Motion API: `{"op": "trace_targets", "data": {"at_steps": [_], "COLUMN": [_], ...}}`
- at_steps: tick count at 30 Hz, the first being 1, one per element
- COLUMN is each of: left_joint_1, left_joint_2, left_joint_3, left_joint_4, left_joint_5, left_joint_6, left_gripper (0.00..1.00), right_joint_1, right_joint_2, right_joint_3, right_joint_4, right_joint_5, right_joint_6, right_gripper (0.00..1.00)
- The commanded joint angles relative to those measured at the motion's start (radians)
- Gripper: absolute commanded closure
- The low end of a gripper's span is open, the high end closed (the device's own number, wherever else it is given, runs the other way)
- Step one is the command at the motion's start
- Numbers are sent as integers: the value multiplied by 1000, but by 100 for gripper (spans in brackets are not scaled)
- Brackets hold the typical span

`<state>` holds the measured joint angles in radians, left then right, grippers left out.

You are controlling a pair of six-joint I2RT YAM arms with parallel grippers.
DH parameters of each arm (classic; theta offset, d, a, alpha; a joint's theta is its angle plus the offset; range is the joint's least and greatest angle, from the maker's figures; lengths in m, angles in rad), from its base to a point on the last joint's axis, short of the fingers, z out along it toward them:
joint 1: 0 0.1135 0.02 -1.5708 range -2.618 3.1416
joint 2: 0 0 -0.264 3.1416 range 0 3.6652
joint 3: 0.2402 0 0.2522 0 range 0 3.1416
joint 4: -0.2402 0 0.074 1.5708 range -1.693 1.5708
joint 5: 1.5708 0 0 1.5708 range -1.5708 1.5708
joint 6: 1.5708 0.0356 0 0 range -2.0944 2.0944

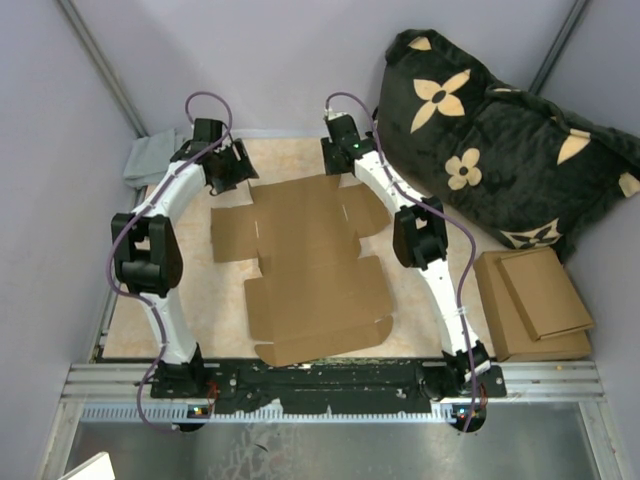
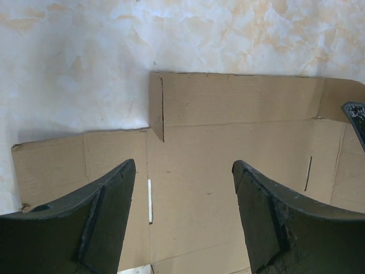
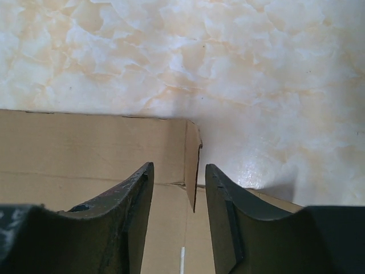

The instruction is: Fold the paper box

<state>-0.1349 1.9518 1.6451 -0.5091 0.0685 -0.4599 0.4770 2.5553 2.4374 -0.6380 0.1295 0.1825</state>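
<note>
Over the paper box [image 1: 310, 260], right gripper [image 3: 178, 168] straddles a raised flap [image 3: 193, 154], jaws ajar, seemingly to pinch it; left gripper [image 2: 183, 164] open.

Part of paper box [image 2: 228, 142] behind left tool [image 2: 182, 168]

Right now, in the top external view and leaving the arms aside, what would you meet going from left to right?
Grey folded cloth → flat brown corrugated cardboard paper box → large black pillow with beige flowers → stack of smaller brown cardboard pieces.
</note>
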Motion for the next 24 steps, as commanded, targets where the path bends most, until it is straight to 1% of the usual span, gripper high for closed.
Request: {"op": "trace_targets", "data": {"at_steps": [1, 7, 14, 17, 20, 22, 24], "left_joint_1": [4, 4, 3, 4, 3, 4, 4], "left_joint_2": [50, 132, 231, 268, 301, 319, 329], "left_joint_3": [63, 152, 233, 263, 300, 321, 334], "left_joint_4": [-21, -76, -124, -134, -149, -155, -155], "left_joint_5": [-6, -15, -34, -39, -52, -58, -58], "left_joint_6": [30, 38, 47, 50, 56, 62, 64], "left_gripper": [25, 26, 27, 30, 35, 41, 57], "right_joint_1": [-10, -14, -14, -14, -14, -15, -17], "right_joint_2": [5, 16, 26, 28, 31, 30, 31], "right_joint_3": [50, 49, 48, 48, 46, 45, 43], "right_joint_4": [5, -4, -9, -9, -9, -9, -9], "right_joint_5": [-3, -19, -29, -28, -25, -24, -24], "right_joint_6": [-24, -32, -38, -39, -37, -37, -35], "right_gripper": [58, 59, 71, 77, 83, 87, 92]}}
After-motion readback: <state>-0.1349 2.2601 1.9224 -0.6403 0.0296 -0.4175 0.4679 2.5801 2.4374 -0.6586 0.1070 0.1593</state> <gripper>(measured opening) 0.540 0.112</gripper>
